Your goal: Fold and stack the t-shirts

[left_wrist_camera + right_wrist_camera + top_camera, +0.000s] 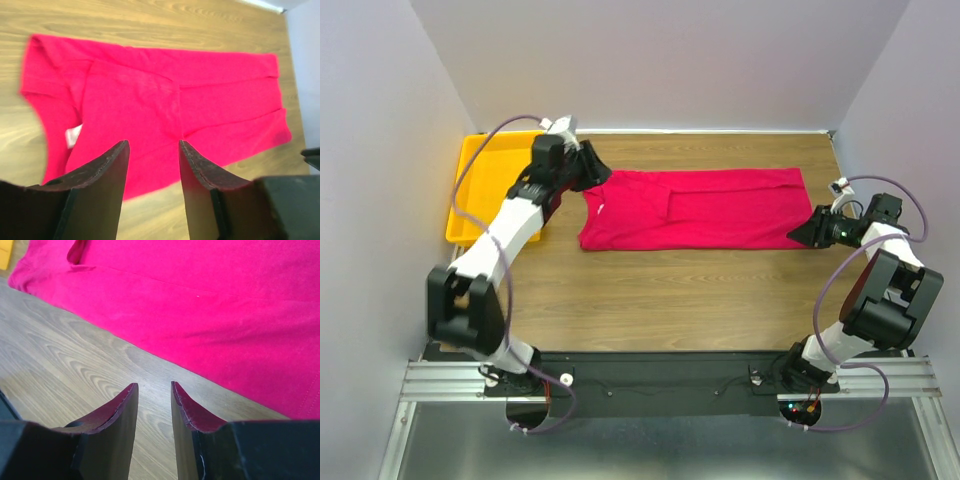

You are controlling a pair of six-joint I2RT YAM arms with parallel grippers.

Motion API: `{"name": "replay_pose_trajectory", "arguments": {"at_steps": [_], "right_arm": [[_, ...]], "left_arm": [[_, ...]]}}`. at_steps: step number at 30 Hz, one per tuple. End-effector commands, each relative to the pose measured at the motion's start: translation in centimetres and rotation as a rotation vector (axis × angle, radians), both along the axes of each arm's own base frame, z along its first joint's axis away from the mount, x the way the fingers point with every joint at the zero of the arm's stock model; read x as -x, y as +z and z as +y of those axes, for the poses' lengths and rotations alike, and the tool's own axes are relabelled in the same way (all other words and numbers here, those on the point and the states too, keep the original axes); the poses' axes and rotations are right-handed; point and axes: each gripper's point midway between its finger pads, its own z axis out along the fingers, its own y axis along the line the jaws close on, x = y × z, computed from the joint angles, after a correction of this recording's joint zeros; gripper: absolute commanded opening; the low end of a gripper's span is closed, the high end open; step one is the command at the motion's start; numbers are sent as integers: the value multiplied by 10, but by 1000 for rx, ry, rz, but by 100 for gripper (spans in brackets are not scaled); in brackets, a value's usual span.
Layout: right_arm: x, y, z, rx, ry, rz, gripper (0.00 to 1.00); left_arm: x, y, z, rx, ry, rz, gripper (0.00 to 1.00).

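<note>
The crimson t-shirt [695, 208] lies folded into a long band on the wooden worktop [670, 290], collar toward the yellow tray [480, 175]. The left claw [152, 150] over the collar end and the right claw [152, 387] beside the hem both stand apart and empty. A shallow pinch might catch one layer and drag the fold open. Pale walls [670, 60] enclose three sides.

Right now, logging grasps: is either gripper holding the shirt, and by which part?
Nothing: the t-shirt lies free; left gripper and right gripper stand open, empty.

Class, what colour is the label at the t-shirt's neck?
White. The neck label on the t-shirt shows best in the left wrist view.
</note>
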Motion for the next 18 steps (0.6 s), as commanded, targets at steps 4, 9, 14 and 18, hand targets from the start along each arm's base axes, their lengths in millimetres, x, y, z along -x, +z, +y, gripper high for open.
{"name": "replay_pose_trajectory", "arguments": {"at_steps": [4, 9, 14, 18], "right_arm": [[-9, 19, -19, 139, -27, -74, 39], [-32, 42, -50, 253, -100, -68, 46], [-42, 27, -78, 326, -205, 57, 48], [-40, 5, -94, 373, -270, 154, 48]], "left_arm": [[73, -33, 58, -46, 158, 12, 63], [118, -52, 68, 66, 211, 35, 70], [138, -71, 70, 136, 246, 58, 70], [148, -90, 75, 179, 301, 86, 70]]}}
